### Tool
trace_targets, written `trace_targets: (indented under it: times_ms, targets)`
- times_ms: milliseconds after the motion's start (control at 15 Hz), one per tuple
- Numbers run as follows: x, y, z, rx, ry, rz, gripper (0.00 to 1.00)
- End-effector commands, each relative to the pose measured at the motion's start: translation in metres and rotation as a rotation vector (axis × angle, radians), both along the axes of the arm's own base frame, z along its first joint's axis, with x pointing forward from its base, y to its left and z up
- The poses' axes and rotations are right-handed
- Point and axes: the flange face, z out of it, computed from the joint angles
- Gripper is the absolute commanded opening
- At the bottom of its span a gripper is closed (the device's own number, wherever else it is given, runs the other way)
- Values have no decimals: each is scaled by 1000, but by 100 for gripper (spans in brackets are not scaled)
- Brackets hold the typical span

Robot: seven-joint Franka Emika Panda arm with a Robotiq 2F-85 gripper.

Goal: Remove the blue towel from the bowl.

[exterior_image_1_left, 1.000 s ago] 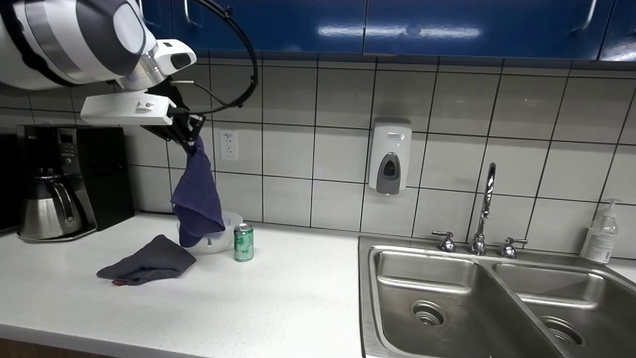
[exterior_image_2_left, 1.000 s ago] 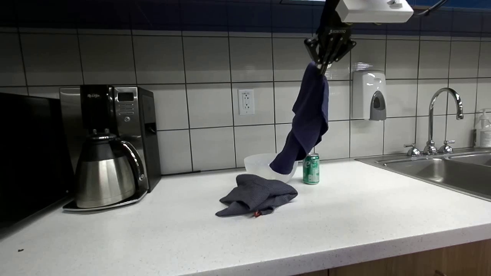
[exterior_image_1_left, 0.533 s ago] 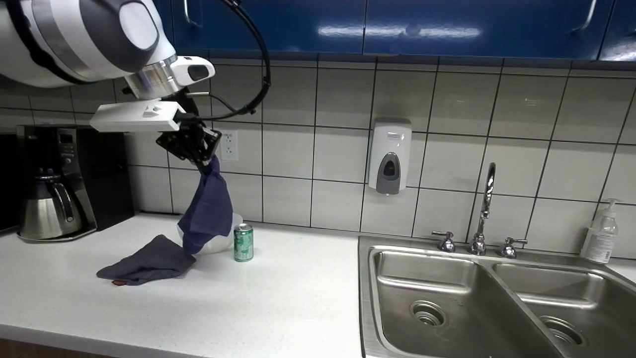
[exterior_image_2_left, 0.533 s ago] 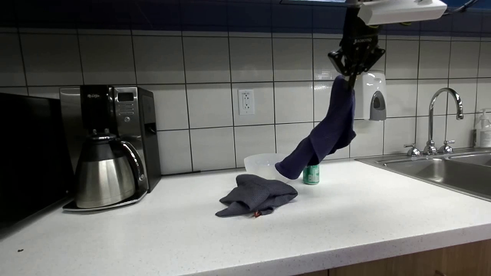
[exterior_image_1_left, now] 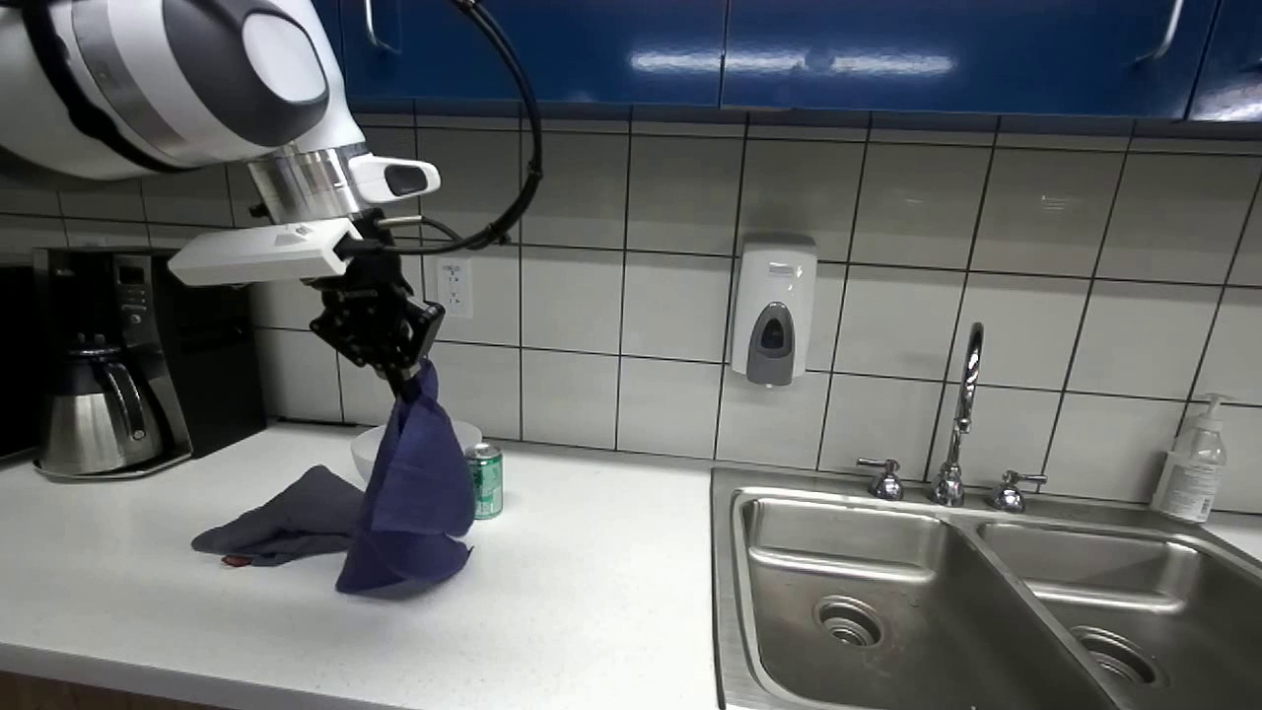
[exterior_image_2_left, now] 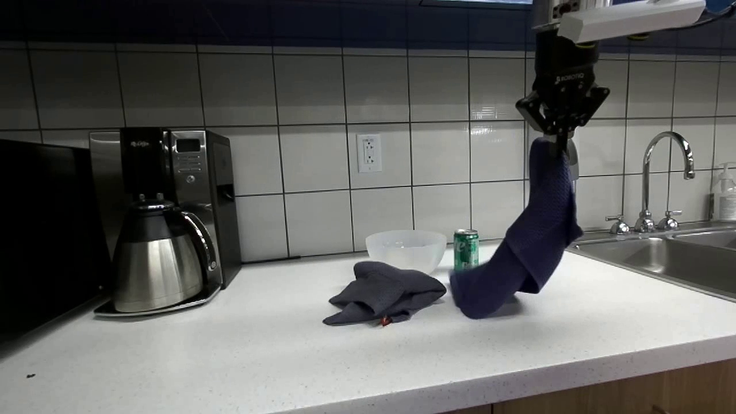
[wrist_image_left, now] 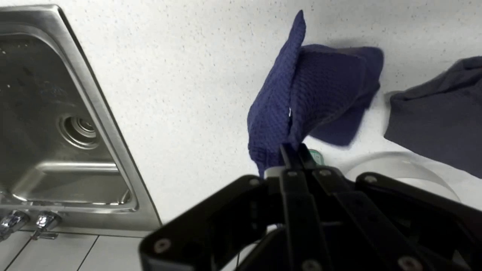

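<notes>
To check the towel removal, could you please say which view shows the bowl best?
An exterior view is best: the bowl shows its whole rim, some lower wall behind the gray towel. With the blue towel in front, the other exterior view shows only part of it; the wrist view shows it partly behind the hand.

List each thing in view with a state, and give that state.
Translucent white round bowl: upright
Blue cloth towel: out of the bowl, hanging
Black two-finger gripper: shut on the towel
Dark gray cloth: crumpled
Green metal can: upright
Black-handled steel carafe: upright
Chrome curved faucet: not running
Clear pump bottle: upright
Blue cabinet doors: closed
</notes>
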Motion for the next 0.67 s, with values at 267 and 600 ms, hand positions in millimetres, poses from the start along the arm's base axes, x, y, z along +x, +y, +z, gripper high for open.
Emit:
trace_targets:
  times_ms: [267,600]
  targets:
    - [-13,-48,-40,-98,155,-109,1]
    - [-9,-89,-61,-150,186,-177,1]
